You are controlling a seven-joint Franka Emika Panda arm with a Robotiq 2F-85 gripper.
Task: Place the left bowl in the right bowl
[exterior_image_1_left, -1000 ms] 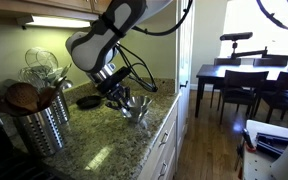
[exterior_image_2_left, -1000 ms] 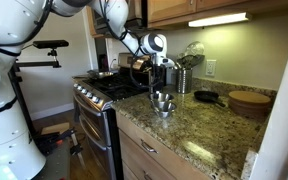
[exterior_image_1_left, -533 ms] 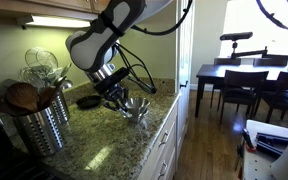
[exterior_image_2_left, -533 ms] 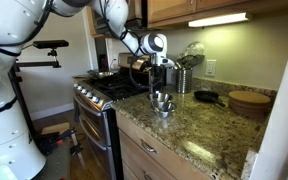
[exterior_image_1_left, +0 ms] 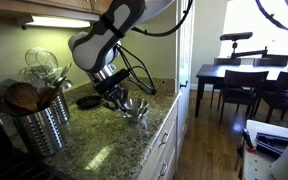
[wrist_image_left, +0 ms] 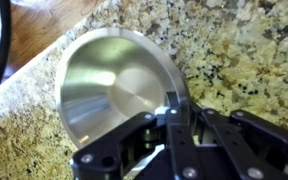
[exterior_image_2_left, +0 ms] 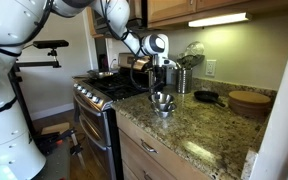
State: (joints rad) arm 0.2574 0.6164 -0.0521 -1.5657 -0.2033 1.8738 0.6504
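My gripper (wrist_image_left: 174, 108) is shut on the rim of a shiny steel bowl (wrist_image_left: 109, 85), one finger inside it and one outside. This is the left bowl. It rests low over the granite counter (wrist_image_left: 244, 50). In both exterior views the gripper (exterior_image_1_left: 119, 95) (exterior_image_2_left: 160, 88) is down at the steel bowls (exterior_image_1_left: 134, 107) near the counter's front edge. One exterior view shows two steel rims close together, the held bowl (exterior_image_2_left: 160, 97) and the right bowl (exterior_image_2_left: 165, 108) just in front of and below it. I cannot tell whether they touch.
A tall steel utensil canister (exterior_image_1_left: 39, 120) with whisks stands at one end of the counter. A dark flat pan (exterior_image_1_left: 88, 101) (exterior_image_2_left: 206, 96) lies behind the bowls. A tan wooden dish (exterior_image_2_left: 249, 100) sits further along. A stove (exterior_image_2_left: 104, 88) adjoins the counter.
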